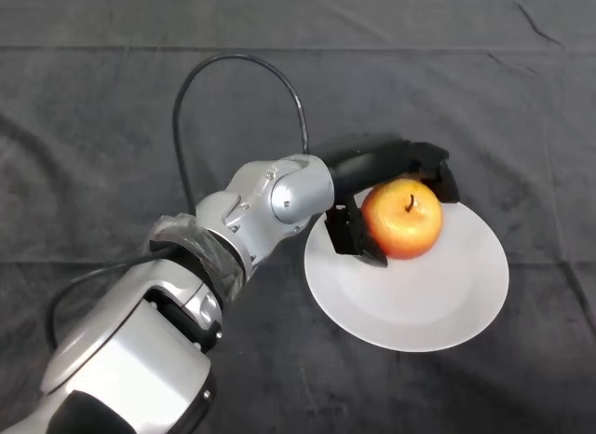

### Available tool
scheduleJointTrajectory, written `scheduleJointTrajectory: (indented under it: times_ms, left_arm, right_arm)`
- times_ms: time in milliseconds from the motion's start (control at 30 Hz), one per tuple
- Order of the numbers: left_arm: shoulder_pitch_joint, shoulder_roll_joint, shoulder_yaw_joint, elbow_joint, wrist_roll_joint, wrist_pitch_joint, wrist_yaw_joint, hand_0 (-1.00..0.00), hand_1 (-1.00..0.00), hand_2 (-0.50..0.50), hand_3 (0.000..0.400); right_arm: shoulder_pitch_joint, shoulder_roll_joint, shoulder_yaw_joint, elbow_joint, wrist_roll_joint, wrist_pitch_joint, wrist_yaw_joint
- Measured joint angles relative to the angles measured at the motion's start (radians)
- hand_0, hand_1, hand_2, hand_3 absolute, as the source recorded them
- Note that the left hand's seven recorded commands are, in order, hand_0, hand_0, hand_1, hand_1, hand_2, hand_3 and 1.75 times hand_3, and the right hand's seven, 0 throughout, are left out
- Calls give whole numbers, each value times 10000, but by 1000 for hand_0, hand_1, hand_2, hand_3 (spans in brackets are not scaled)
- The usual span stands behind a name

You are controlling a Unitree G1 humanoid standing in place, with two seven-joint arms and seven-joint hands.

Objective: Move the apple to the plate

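— Why is the hand (391,187) wrapped around the apple (402,218)?
— Its fingers and thumb are curled round the fruit, which rests upright on the plate's (438,308) upper part, probably ready to let go.

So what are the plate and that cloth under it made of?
The plate looks like plain white plastic or glazed ceramic: smooth, with an even matte sheen and no pattern; I can't tell which. The cloth looks like a soft dark fabric, perhaps felt or velvet: it shows creases and a faint nap and gives no shine.
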Motion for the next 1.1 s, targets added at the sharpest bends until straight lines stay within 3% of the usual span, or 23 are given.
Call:
scheduleJointTrajectory:
  times_ms: [67, 100, 133, 167, 233, 267, 300, 333, 700, 1100]
  left_arm:
    - [0, 0, -4, 0, -2, 1, -110, -1000, -835, -82, 400]
    - [0, 0, -6, 0, -3, 1, -142, -1000, -608, -196, 400]
    - [0, 1, -6, 0, -7, 1, -177, -929, -180, -375, 372]
    - [-1, 1, -6, 0, -18, 1, -216, -847, 0, -424, 339]
    - [-2, 1, -6, 0, -26, 3, -315, -753, 0, -376, 301]
    - [-2, 2, -6, 0, -30, 4, -351, -427, 0, -214, 171]
    - [-2, 3, -6, 0, -37, 5, -377, -173, 0, -86, 69]
    - [-2, 7, -6, 0, -68, 6, -433, 0, 0, 0, 0]
    - [-126, 166, 71, 1, -510, 14, -523, 0, 0, 0, 0]
    - [-535, 846, 1191, 1, -1609, 18, -635, 0, 0, 0, 0]
  right_arm:
    - [0, 0, 0, 0, 0, 0, 0]
    - [0, 0, 0, 0, 0, 0, 0]
    - [0, 0, 0, 0, 0, 0, 0]
    - [0, 0, 0, 0, 0, 0, 0]
    - [0, 0, 0, 0, 0, 0, 0]
    - [0, 0, 0, 0, 0, 0, 0]
    - [0, 0, 0, 0, 0, 0, 0]
    - [0, 0, 0, 0, 0, 0, 0]
    - [0, 0, 0, 0, 0, 0, 0]
    - [0, 0, -1, 0, 0, 0, 1]
